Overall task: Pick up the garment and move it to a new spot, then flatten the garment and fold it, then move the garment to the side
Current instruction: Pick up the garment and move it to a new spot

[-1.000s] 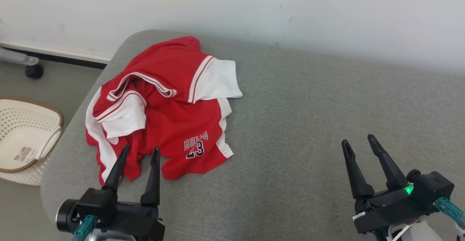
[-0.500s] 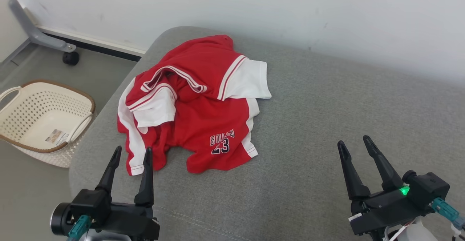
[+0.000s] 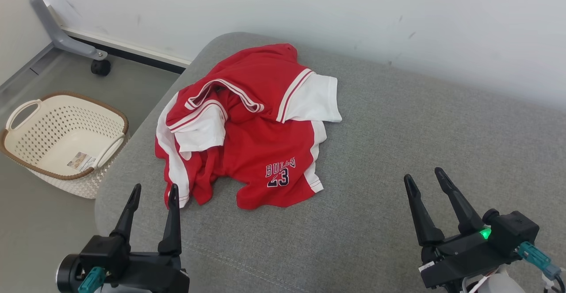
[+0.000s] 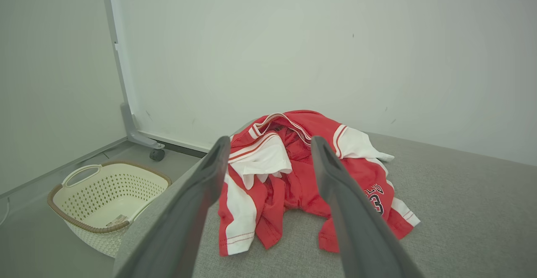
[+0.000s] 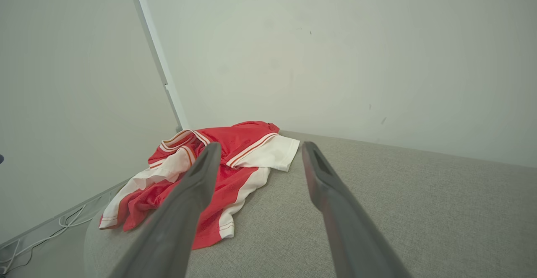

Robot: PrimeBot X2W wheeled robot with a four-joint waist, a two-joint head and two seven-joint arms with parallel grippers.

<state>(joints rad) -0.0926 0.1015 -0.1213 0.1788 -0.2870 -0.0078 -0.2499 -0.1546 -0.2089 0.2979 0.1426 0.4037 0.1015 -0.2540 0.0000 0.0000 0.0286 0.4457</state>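
- Garment [image 3: 247,125]: red-and-white jersey in a crumpled heap at the left end of the grey cushion [image 3: 398,129]. It runs from near the far edge toward the near edge, and its white side panel lies along the left edge.
- Left gripper [image 3: 154,188]: fingers spread, nothing between them, just short of the jersey's near hem. Whether a tip touches the cloth, cannot tell.
- Right gripper [image 3: 422,173]: spread and empty, over bare cushion near the near edge, well apart from the jersey.
- Risk: the heap is layered, with a sleeve folded over the body. A pinch at the hem would likely take one layer only, so the jersey would lift twisted and be harder to flatten.
- Risk: the cloth sits at the left edge, so a sideways drag could tip it off toward the basket [image 3: 66,120] on the floor.
- Risk: coming in too low could snag the fingertips in the upholstery.
- Risk: the fabric looks thin and slick, so a shallow bite may slip.
- Writing: "BULLS" over "23" [image 3: 280,174], dark lettering on the red front panel, toward the near edge.
- Sticker [image 3: 82,161] inside the basket: print too small to read.
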